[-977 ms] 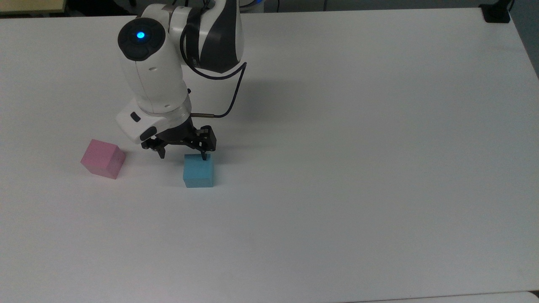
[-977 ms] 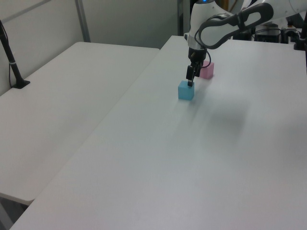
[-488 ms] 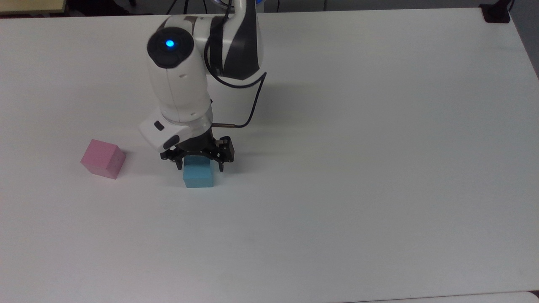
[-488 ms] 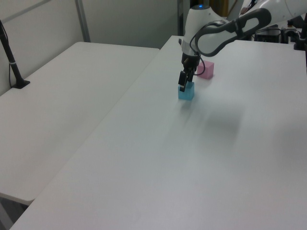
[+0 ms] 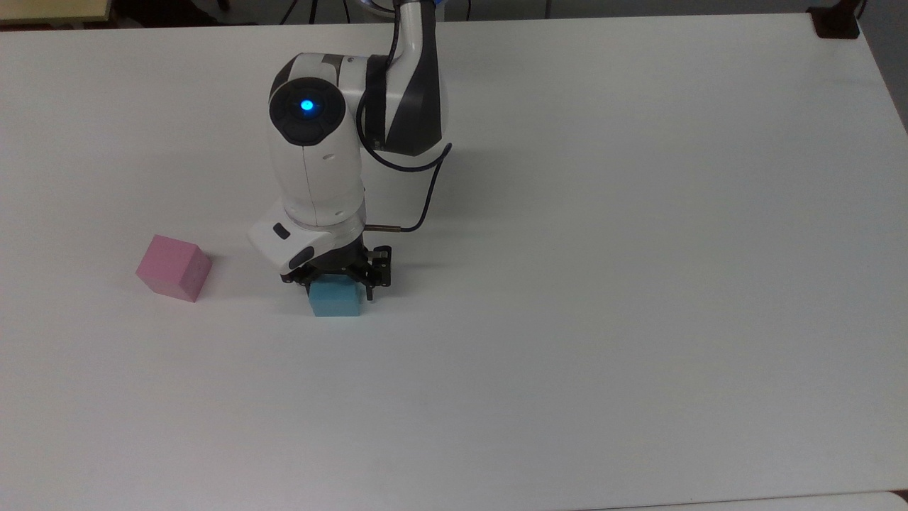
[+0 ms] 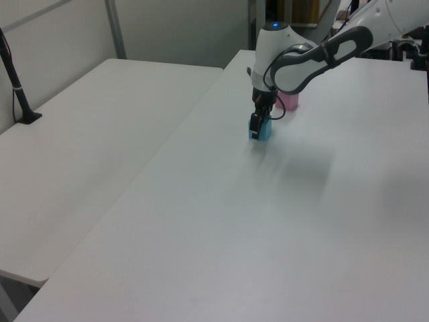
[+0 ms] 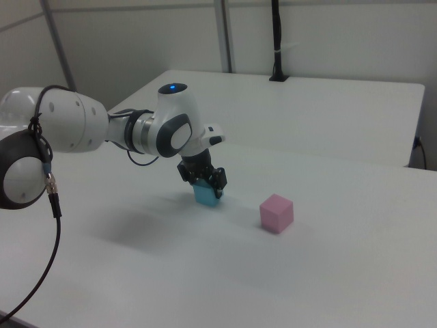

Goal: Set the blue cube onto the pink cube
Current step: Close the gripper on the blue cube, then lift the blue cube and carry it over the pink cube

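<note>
Two fingers (image 5: pixel 338 282) sit apart around our blue cube (image 5: pixel 336 301); if we squeeze crooked, it may twist away.

We see a smooth, matt white table (image 5: pixel 603 284). The blue cube (image 5: pixel 336 303) and the pink cube (image 5: pixel 174 267) look matt and plain-faced. The arm (image 5: pixel 316 163) wears glossy white plastic shells; its gripper (image 5: pixel 338 280) is dull black.

White Panda arm bent downward, wrist vertical; black two-finger gripper (image 5: pixel 336 282) low at the surface, jaws parted.
</note>
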Motion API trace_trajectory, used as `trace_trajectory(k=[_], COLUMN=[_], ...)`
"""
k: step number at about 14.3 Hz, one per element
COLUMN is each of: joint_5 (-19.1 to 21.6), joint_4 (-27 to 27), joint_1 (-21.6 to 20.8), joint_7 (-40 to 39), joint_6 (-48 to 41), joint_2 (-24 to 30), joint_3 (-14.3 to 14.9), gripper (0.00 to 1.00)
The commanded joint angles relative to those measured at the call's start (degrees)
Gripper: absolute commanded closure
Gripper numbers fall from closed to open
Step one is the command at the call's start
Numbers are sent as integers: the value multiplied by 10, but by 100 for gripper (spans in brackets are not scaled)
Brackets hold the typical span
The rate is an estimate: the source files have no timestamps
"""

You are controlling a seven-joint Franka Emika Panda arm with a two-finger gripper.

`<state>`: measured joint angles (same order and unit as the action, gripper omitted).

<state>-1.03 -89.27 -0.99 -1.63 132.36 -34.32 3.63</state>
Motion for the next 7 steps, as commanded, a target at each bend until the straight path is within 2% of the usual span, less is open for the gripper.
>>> trace_trajectory(k=[1,4,5,7], joint_5=[-13,-12,-14,-7], joint_4=[6,6,6,5], joint_1=[-6,5,13,46], joint_7=[20,16,14,-27], joint_6=[8,8,8,7], joint_2=[4,35,49,80], joint_3=[2,4,8,18], gripper=[85,85,82,80])
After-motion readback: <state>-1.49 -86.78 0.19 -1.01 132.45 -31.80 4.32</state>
